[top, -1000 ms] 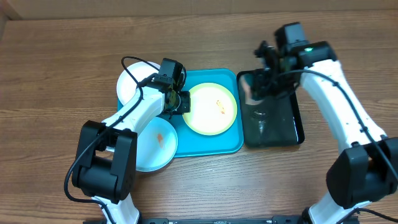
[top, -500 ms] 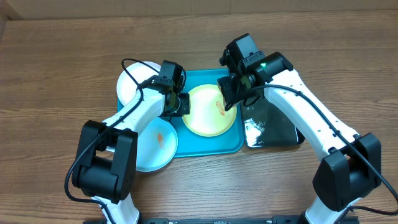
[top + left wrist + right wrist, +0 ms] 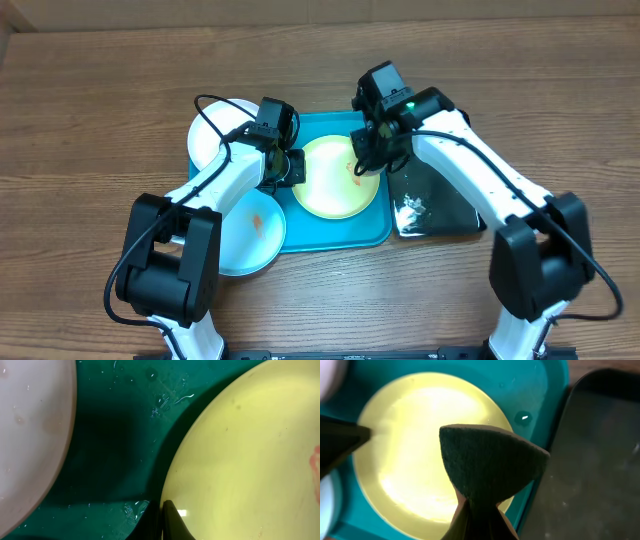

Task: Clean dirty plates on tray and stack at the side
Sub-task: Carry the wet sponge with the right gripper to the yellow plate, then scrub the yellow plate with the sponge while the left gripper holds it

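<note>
Yellow-green plate (image 3: 333, 188): left gripper (image 3: 291, 167) pinches rim; right gripper (image 3: 475, 516) clamps sponge (image 3: 490, 460).

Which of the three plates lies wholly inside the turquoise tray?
The pale yellow-green plate; the white plate and the light blue plate both reach past the tray's rim.

Yellow-green plate (image 3: 330, 195) on turquoise tray (image 3: 345, 236), white plate (image 3: 208, 135) and smeared blue plate (image 3: 250, 242) left
</note>
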Controlling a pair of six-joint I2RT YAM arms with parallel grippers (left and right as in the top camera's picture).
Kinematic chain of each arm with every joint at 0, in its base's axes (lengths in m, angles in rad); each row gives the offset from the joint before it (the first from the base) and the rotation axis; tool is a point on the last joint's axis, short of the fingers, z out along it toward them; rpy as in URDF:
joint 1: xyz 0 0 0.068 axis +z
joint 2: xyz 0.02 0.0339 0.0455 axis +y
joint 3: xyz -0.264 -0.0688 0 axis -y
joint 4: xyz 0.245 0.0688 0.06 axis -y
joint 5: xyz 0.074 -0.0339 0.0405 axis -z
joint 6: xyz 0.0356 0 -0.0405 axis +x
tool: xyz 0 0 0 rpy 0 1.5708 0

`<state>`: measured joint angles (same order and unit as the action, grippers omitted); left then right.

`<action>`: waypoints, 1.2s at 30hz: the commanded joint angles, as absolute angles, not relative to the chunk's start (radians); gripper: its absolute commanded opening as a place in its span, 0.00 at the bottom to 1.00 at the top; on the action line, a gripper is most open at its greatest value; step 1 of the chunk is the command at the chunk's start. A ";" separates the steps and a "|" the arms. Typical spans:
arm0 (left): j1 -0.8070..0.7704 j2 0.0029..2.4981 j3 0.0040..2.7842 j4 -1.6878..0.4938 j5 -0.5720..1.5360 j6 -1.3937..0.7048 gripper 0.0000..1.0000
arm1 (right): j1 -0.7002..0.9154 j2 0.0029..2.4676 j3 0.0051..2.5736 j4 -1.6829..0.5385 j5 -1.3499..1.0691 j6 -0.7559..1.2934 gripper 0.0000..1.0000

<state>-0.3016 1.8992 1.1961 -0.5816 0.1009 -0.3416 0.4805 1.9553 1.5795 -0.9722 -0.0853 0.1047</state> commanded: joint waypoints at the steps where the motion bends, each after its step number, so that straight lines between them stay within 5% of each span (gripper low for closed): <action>1: -0.309 1.909 1.184 -0.578 0.079 -0.364 0.04 | 0.496 1.999 1.571 -0.950 -0.075 0.113 0.04; 36: -0.309 1.909 1.184 -0.583 0.079 -0.363 0.04 | 0.509 2.197 1.571 -0.894 -0.112 0.158 0.04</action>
<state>-0.3016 1.8992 1.1961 -0.5808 0.1009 -0.3447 0.5102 2.1414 1.5745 -0.8951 -0.0536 0.1413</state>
